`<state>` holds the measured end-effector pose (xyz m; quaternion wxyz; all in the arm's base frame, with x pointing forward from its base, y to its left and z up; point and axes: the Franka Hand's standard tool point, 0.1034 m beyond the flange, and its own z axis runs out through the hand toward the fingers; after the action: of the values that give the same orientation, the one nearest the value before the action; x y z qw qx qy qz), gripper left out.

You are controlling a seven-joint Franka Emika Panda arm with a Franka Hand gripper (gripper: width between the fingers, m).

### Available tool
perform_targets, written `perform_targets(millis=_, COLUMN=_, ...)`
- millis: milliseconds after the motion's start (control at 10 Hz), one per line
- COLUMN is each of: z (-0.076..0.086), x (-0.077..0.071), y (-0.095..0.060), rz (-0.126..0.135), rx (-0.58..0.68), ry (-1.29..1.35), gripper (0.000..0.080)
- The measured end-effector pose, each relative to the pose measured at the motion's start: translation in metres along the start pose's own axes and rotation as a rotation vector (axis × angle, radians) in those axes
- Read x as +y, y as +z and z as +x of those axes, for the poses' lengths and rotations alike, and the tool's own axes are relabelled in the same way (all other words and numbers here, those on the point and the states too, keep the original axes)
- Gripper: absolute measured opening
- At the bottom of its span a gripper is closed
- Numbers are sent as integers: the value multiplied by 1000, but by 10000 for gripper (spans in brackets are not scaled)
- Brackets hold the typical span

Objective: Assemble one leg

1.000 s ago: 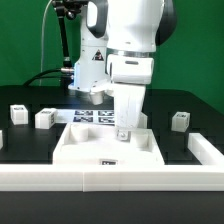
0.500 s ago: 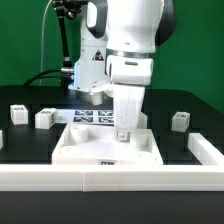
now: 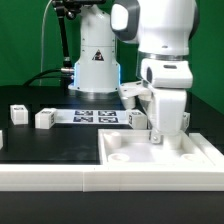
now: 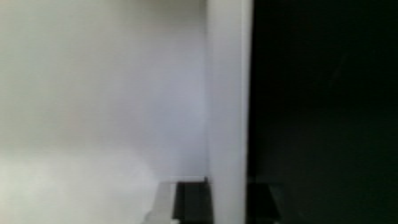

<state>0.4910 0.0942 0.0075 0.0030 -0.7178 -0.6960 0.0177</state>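
Note:
Two small white legs with tags stand at the exterior view's left, one (image 3: 18, 113) farther left and one (image 3: 44, 118) beside it. A third leg (image 3: 137, 118) stands just left of the gripper. The large flat white panel (image 3: 130, 152) with corner sockets lies at the exterior view's right. My gripper (image 3: 158, 136) points down at the panel's far edge. In the wrist view the gripper (image 4: 228, 203) has its dark fingertips (image 4: 191, 203) on either side of the panel's thin white wall (image 4: 228, 100), shut on it.
The marker board (image 3: 95, 116) lies flat in front of the robot base (image 3: 95, 70). A long white rail (image 3: 100, 180) runs along the front of the black table. A green backdrop stands behind.
The arm has swung to the exterior view's right, and the white panel has moved right with it. The two legs at the left have not moved.

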Motion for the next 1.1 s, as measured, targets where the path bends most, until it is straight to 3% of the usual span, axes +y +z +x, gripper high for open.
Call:
perform_targets(millis=100, z=-1, x=-1, y=0, rz=14, rx=-11, ry=18, gripper=60)
perform_targets(millis=300, z=-2, x=0, y=0, rz=12, rx=-9, ry=12, gripper=60)
perform_targets(millis=500, z=-2, x=-1, y=1, rz=13, rx=-9, ry=12, gripper=306)
perform_targets(millis=600, z=-2, x=-1, y=1, rz=13, rx=-9, ry=12, gripper=306)
perform_targets(millis=700, z=-2, x=-1, y=1, rz=13, rx=-9, ry=13, gripper=507)
perform_targets(millis=800, z=-2, x=-1, y=1, rz=13, rx=-9, ry=13, gripper=603)
perform_targets(millis=1100, z=-2, x=-1, y=1, rz=13, rx=-9, ry=13, gripper=647)
